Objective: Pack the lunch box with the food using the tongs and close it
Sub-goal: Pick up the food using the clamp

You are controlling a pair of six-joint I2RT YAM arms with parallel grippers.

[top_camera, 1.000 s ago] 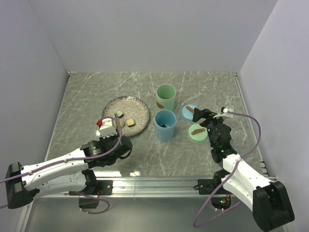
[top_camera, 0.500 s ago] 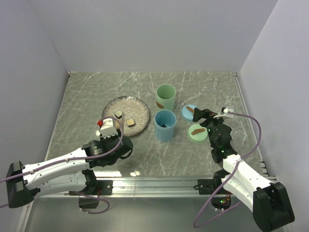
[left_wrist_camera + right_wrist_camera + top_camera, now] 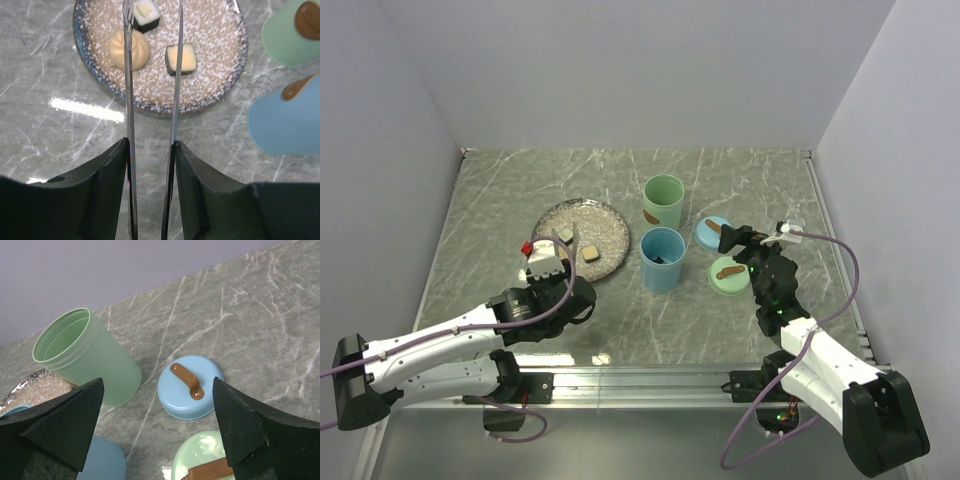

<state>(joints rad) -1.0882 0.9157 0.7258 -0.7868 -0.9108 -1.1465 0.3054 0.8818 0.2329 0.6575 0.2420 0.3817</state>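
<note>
I grip the tongs [image 3: 175, 100] in my left fingers [image 3: 100, 200], tips over the plate [image 3: 210, 30] at ten o'clock to pinch food [image 3: 181, 59]; my right fingers [image 3: 60, 425] hang spread wide.

top external: high behind the arms, looking down on the whole table [image 3: 500, 200] | left wrist: close, straight down along the tongs [image 3: 129, 100] onto the plate [image 3: 220, 75] | right wrist: low, slanting toward the back wall [image 3: 100, 265] | shared with top: plate; green cup [image 3: 87, 357], blue lid [image 3: 190, 387]

speckled round plate [image 3: 607, 224], grey marbled tabletop [image 3: 550, 175], pale lilac walls [image 3: 620, 70] around
</note>
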